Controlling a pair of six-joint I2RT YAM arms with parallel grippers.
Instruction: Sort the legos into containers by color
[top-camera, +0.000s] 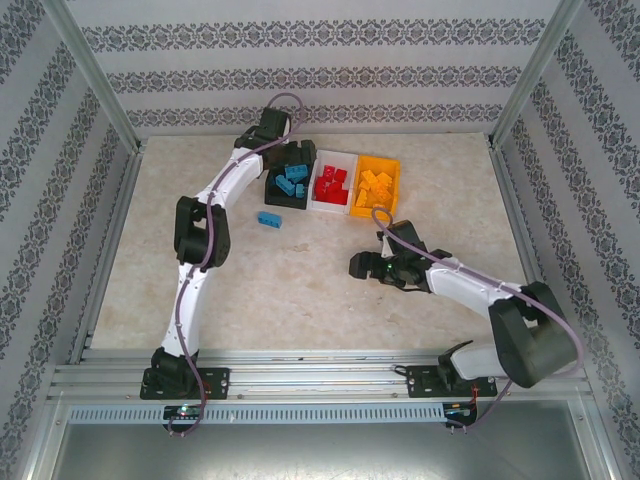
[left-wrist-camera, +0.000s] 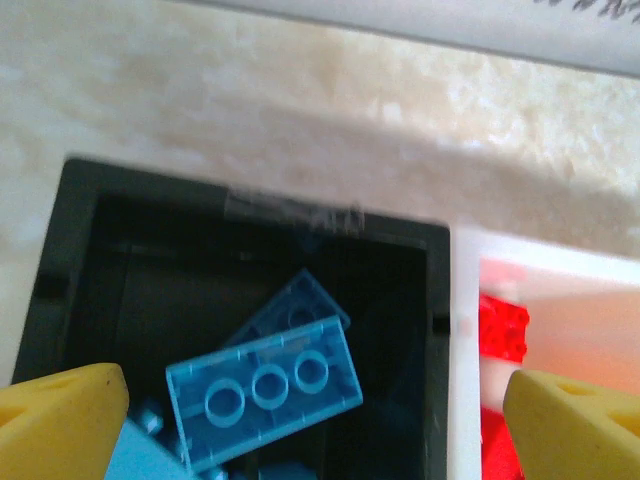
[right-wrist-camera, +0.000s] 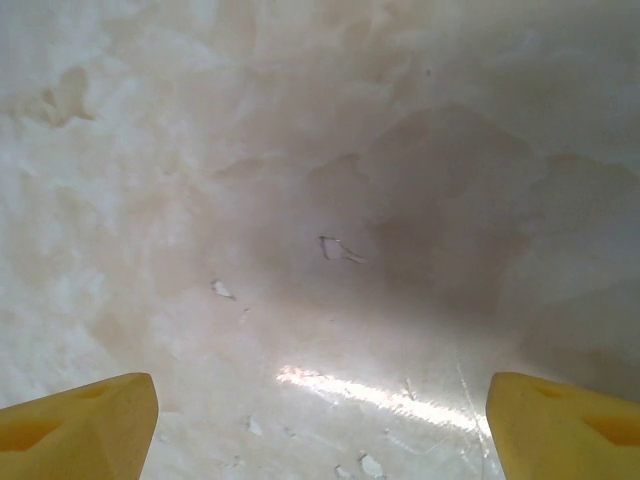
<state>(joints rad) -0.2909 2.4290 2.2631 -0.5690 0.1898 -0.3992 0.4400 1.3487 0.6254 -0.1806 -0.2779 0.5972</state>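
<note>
Three containers stand in a row at the back: a black bin (top-camera: 285, 190) with blue legos, a white bin (top-camera: 331, 186) with red legos, an orange bin (top-camera: 376, 186) with orange legos. My left gripper (top-camera: 300, 160) hovers open over the black bin (left-wrist-camera: 80, 250); a blue brick (left-wrist-camera: 265, 392) lies underside up below it, free of the yellow fingers (left-wrist-camera: 60, 425). One blue lego (top-camera: 270, 219) lies on the table in front of the black bin. My right gripper (top-camera: 358, 266) stands open over bare table (right-wrist-camera: 320, 250), nothing between its fingertips (right-wrist-camera: 570, 425).
Red legos (left-wrist-camera: 502, 328) in the white bin (left-wrist-camera: 465, 330) sit just right of the black bin's wall. Patterned walls and metal posts (top-camera: 95, 75) enclose the marbled table (top-camera: 300, 290). A rail (top-camera: 320, 375) runs along the near edge.
</note>
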